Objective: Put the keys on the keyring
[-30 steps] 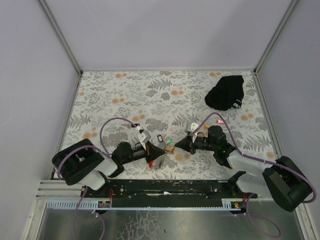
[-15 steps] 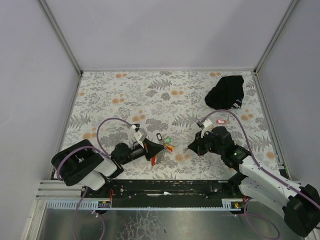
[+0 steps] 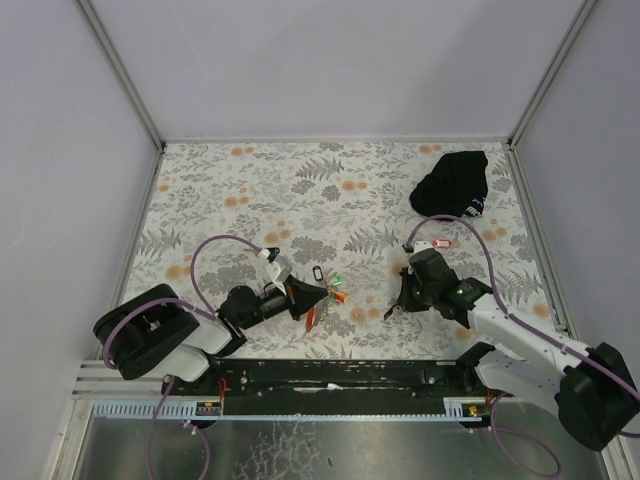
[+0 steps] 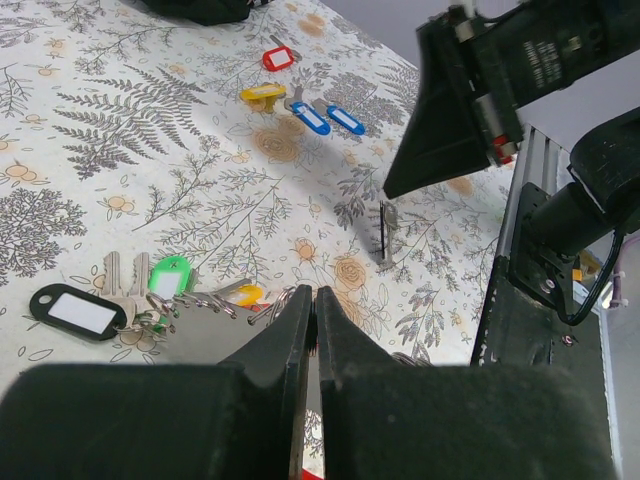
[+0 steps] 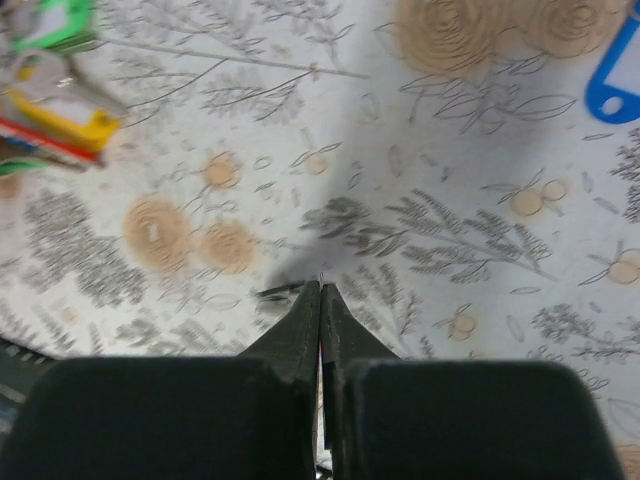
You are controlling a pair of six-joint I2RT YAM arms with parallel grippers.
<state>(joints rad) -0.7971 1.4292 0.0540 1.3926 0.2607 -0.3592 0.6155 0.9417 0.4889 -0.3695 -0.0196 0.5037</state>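
Jaws of the left gripper (image 3: pixel 320 292) are seen pressed together low over the floral table (image 3: pixel 250 190), with only a thin slit left between them. A red sliver of the strap of the keyring (image 4: pixel 283 300) is caught in that slit. The metal ring lies just ahead of the fingertips, and keys with a black tag (image 4: pixel 80 312), a green tag (image 4: pixel 170 275) and a yellow tag (image 4: pixel 245 295) are fanned out from it on the table.

Further right, the right gripper (image 4: pixel 388 190) is likewise closed tight. A black-tagged key (image 4: pixel 383 235) is held on end under its tip, the lower end touching the table, well apart from the ring.

Beyond it, a red-tagged key (image 4: pixel 278 58), a yellow-tagged key (image 4: pixel 262 92) and two blue-tagged keys (image 4: pixel 312 120) are laid loose and close together. A black cloth bundle (image 3: pixel 455 183) is left at the far right.
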